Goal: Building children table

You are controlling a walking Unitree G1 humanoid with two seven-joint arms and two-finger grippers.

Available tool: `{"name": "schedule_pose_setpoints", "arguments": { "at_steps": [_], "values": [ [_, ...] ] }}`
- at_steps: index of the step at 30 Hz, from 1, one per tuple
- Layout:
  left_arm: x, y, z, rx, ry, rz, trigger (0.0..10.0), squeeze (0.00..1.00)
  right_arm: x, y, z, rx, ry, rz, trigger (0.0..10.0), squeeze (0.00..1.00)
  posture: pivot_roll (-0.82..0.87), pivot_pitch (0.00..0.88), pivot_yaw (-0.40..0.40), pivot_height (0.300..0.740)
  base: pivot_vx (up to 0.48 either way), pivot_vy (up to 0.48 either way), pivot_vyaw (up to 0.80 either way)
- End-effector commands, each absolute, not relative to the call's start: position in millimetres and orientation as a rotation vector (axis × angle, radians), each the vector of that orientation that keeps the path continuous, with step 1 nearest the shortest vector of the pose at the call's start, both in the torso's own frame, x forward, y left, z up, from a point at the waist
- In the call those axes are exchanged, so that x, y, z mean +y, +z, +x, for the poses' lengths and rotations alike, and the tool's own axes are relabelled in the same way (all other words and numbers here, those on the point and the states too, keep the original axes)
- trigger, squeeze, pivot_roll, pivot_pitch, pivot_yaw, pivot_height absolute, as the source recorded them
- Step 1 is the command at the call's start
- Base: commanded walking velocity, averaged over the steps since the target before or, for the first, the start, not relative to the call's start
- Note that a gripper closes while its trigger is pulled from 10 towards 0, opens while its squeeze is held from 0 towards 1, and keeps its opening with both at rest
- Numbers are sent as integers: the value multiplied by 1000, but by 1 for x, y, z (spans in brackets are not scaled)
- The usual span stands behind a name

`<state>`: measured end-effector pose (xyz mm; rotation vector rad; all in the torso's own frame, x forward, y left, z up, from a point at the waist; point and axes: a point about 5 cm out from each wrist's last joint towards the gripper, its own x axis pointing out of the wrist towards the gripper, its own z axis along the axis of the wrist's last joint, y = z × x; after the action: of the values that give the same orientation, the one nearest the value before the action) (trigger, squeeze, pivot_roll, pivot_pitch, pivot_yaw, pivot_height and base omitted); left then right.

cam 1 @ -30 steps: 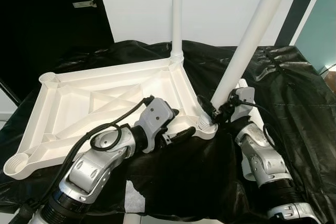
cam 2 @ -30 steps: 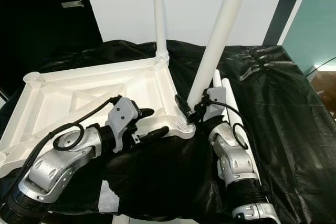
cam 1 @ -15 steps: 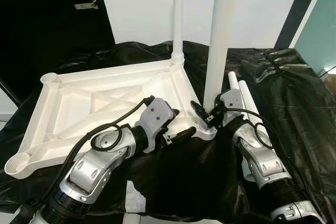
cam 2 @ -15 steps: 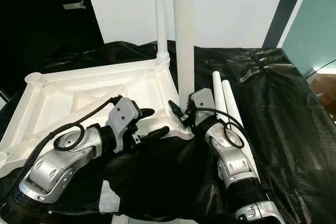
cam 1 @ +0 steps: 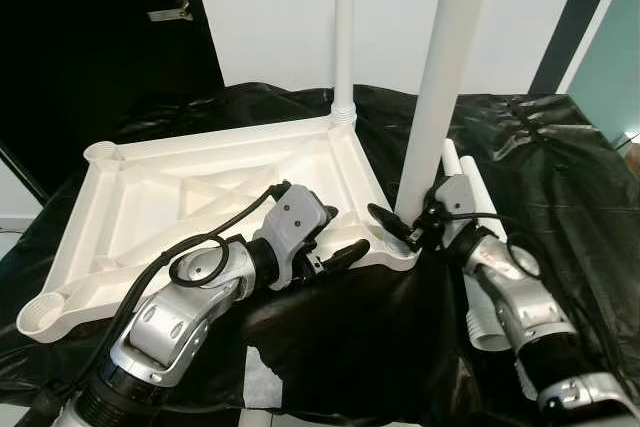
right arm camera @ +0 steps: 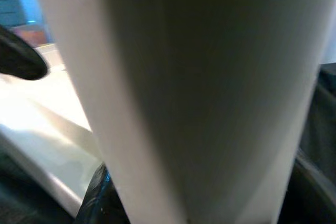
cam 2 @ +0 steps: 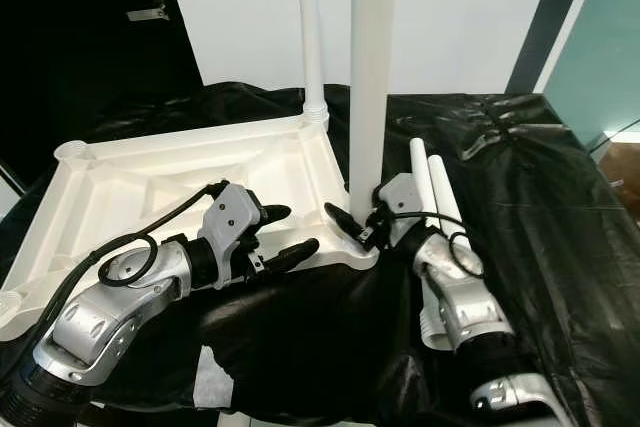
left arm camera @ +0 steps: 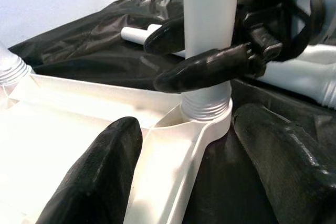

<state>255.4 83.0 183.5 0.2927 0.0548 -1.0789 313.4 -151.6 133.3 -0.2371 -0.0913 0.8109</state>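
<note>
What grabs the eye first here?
The white table top lying upside down on black sheeting, with one leg standing at its far corner. At the near right corner the right gripper is shut on a second leg, its threaded end seated in the corner socket. The left gripper straddles the top's near edge, fingers open.

Upturned white tabletop (cam 1: 190,187) on a counter (cam 1: 560,177) draped in black sheeting, far leg (cam 1: 344,32) standing in its corner socket, right tool (cam 1: 400,230) clamped around the near leg (cam 1: 445,77) at its socket, left tool (cam 1: 345,232) straddling the tabletop's near rim, two spare legs (cam 1: 470,247) lying beside the right arm
</note>
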Motion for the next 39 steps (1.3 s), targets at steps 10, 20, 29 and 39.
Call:
{"name": "schedule_pose_setpoints", "arguments": {
  "at_steps": [10,20,29,39],
  "values": [
    [86,188,257,44,-1086,308,10000,0,-172,88,309,213,823,-122,10000,0,16,6,33,740,0,0,0],
    [87,189,258,41,-1090,310,10000,0,-176,83,311,242,794,9,10000,0,10,8,40,740,0,0,0],
    [86,190,258,39,-1091,309,10000,0,-182,84,315,271,754,103,10000,0,8,7,34,740,0,0,0],
    [87,190,257,39,-1087,305,10000,0,-184,83,317,288,733,164,10000,0,10,8,32,740,0,0,0]
  ]
}}
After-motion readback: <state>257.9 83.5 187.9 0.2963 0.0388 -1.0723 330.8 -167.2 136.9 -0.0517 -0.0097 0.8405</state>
